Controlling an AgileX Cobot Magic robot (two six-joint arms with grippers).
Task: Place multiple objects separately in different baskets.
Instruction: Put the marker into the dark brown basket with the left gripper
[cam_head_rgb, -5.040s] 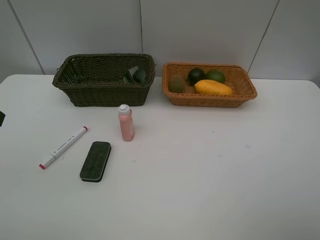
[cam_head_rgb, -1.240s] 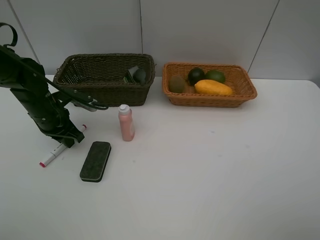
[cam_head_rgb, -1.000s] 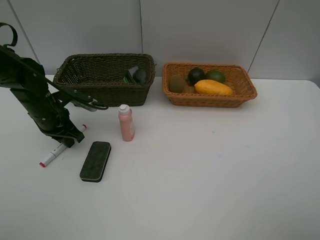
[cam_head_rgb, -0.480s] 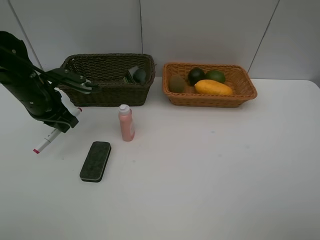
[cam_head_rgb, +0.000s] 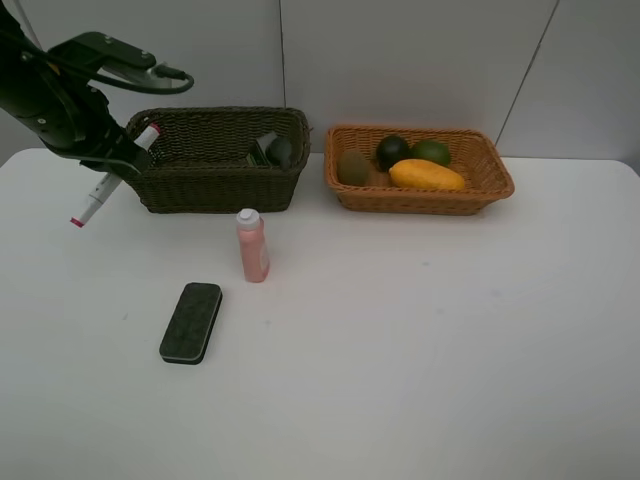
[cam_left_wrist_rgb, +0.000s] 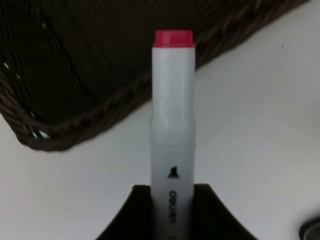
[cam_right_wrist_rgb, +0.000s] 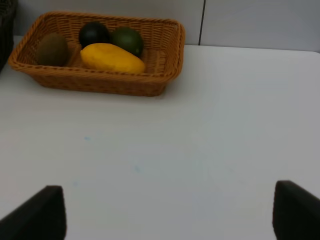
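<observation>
My left gripper (cam_head_rgb: 113, 167) is shut on the white marker (cam_head_rgb: 100, 190), a red-capped pen held tilted in the air by the left end of the dark olive basket (cam_head_rgb: 210, 185). In the left wrist view the marker (cam_left_wrist_rgb: 172, 125) sticks out past the fingers over that basket's rim (cam_left_wrist_rgb: 75, 125). A dark green bottle (cam_head_rgb: 272, 150) lies inside the basket. The orange basket (cam_head_rgb: 420, 205) holds the mango (cam_head_rgb: 427, 175), kiwi (cam_head_rgb: 352, 167), mangosteen (cam_head_rgb: 392, 150) and lime (cam_head_rgb: 432, 151). The pink bottle (cam_head_rgb: 252, 246) stands on the table, and the black eraser (cam_head_rgb: 190, 322) lies there too. My right gripper (cam_right_wrist_rgb: 172, 215) is open above bare table.
The two baskets stand side by side at the back of the white table (cam_head_rgb: 420, 340), close to the wall. In the right wrist view the orange basket (cam_right_wrist_rgb: 100, 82) lies well beyond the fingers (cam_right_wrist_rgb: 50, 212).
My left gripper has lifted the marker off the table and carried it up and back toward the dark basket's left end. Nothing else has moved.
</observation>
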